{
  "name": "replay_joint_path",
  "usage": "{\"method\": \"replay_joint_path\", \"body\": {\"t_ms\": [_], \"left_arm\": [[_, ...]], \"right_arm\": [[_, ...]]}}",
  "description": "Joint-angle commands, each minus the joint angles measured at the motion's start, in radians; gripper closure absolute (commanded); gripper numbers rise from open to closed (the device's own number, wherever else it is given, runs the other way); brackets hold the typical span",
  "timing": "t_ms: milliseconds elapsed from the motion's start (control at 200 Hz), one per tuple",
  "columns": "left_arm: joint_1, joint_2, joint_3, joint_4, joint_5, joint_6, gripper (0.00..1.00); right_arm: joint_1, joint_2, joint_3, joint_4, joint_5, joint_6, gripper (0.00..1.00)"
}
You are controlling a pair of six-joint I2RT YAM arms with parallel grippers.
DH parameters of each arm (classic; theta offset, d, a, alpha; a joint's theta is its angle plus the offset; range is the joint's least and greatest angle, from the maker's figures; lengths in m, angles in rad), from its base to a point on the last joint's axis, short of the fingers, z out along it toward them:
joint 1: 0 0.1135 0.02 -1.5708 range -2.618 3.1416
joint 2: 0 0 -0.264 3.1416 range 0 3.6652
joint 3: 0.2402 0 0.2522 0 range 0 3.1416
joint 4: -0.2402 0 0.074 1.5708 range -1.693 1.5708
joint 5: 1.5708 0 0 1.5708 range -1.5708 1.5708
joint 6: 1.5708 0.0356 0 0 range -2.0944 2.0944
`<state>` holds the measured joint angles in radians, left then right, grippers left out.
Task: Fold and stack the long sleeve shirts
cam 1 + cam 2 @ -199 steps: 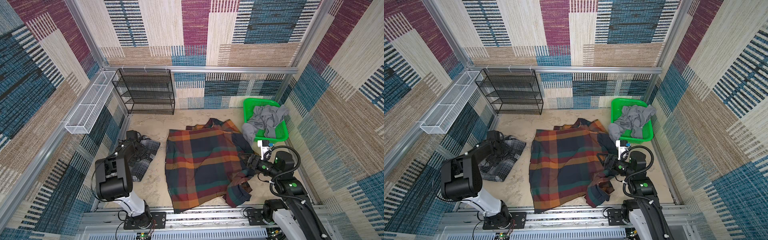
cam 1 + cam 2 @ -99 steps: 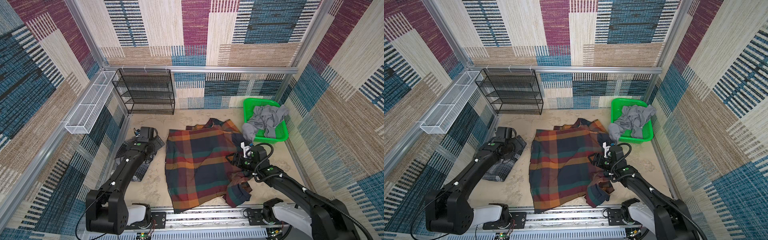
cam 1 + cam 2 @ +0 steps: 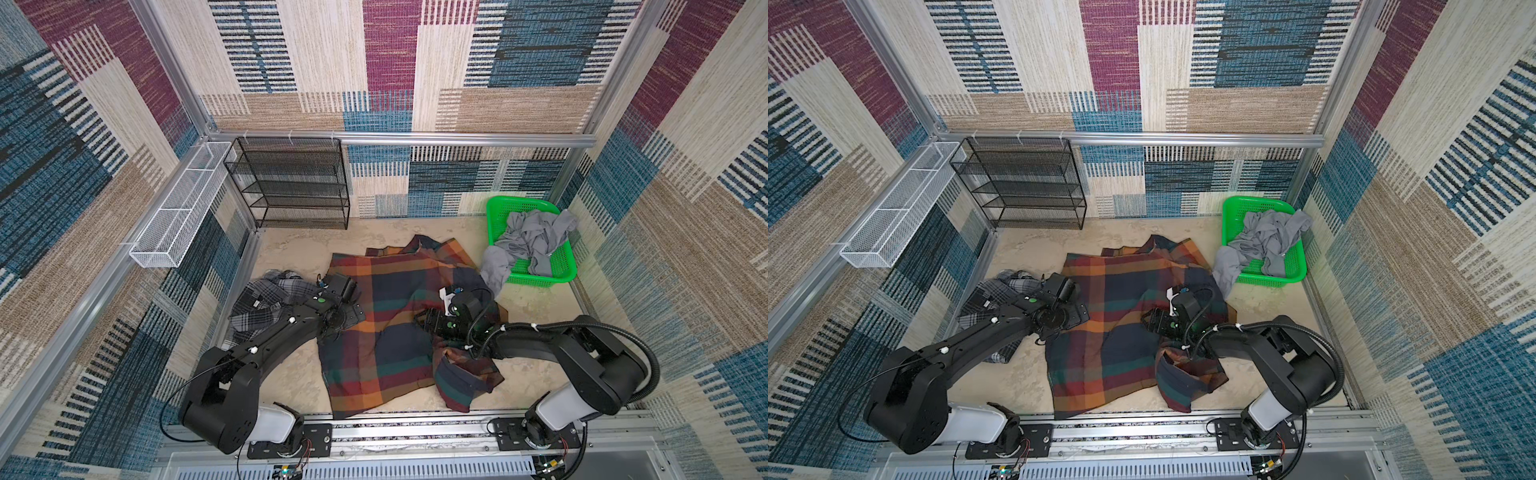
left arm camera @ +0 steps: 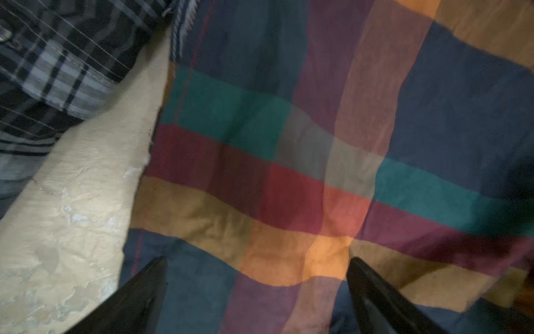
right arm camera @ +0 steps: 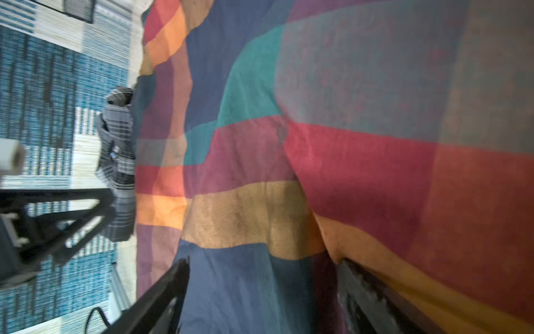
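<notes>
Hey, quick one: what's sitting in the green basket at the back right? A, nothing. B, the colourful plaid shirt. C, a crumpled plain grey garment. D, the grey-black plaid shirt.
C: a crumpled grey garment fills the green basket and spills over its rim, while the colourful plaid shirt and the grey-black plaid shirt both lie outside it.
</notes>
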<state>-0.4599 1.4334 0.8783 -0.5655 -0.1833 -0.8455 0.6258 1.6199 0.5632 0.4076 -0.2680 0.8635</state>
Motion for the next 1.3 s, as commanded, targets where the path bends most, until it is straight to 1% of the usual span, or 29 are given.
{"method": "replay_joint_path", "body": {"t_ms": [0, 105, 175, 225, 280, 321, 386, 436, 546, 641, 716, 826, 876, 1042, 1162, 1297], "left_arm": [[0.000, 0.058, 0.030, 0.005, -0.038, 0.001, 0.00], [0.003, 0.141, 0.073, 0.029, -0.081, 0.043, 0.00], [0.010, 0.221, 0.136, 0.003, -0.067, 0.070, 0.00], [0.011, 0.261, 0.170, -0.008, -0.065, 0.087, 0.00], [0.013, 0.292, 0.191, 0.009, -0.083, 0.115, 0.00], [0.026, 0.314, 0.209, 0.016, -0.094, 0.129, 0.00], [0.060, 0.350, 0.238, 0.030, -0.054, 0.146, 0.00], [0.075, 0.371, 0.261, 0.034, -0.042, 0.153, 0.00], [0.078, 0.430, 0.311, 0.061, -0.031, 0.205, 0.00], [0.078, 0.498, 0.392, 0.030, -0.020, 0.233, 0.00], [0.077, 0.523, 0.422, 0.038, -0.027, 0.258, 0.00], [0.081, 0.551, 0.466, 0.063, -0.030, 0.308, 0.00], [0.087, 0.573, 0.496, 0.069, -0.008, 0.332, 0.00], [0.103, 0.635, 0.588, 0.033, -0.012, 0.367, 0.00], [0.127, 0.629, 0.582, 0.047, -0.001, 0.374, 0.00], [0.149, 0.612, 0.537, 0.070, 0.006, 0.379, 0.00]], "right_arm": [[0.026, 0.091, 0.032, 0.091, 0.037, 0.108, 0.18], [0.055, 0.182, 0.137, 0.087, 0.031, 0.110, 0.18], [0.060, 0.208, 0.171, 0.106, 0.017, 0.116, 0.18], [0.060, 0.207, 0.197, 0.086, 0.018, 0.084, 0.17], [0.056, 0.186, 0.230, 0.024, 0.047, 0.033, 0.15], [0.045, 0.154, 0.242, -0.021, 0.065, 0.000, 0.13], [0.010, 0.077, 0.212, -0.046, 0.087, -0.024, 0.12], [-0.034, -0.010, 0.180, -0.091, 0.094, -0.046, 0.11], [-0.115, -0.202, 0.101, -0.189, 0.133, -0.086, 0.10], [-0.138, -0.326, 0.080, -0.318, 0.193, -0.126, 0.11], [-0.137, -0.368, 0.051, -0.345, 0.168, -0.134, 0.11], [-0.141, -0.364, -0.035, -0.280, 0.093, -0.095, 0.12], [-0.142, -0.351, -0.043, -0.283, 0.110, -0.095, 0.12], [-0.169, -0.298, -0.066, -0.260, 0.154, -0.102, 0.12], [-0.211, -0.233, -0.074, -0.262, 0.149, -0.109, 0.12], [-0.293, -0.199, -0.086, -0.278, 0.121, -0.116, 0.11]]}}
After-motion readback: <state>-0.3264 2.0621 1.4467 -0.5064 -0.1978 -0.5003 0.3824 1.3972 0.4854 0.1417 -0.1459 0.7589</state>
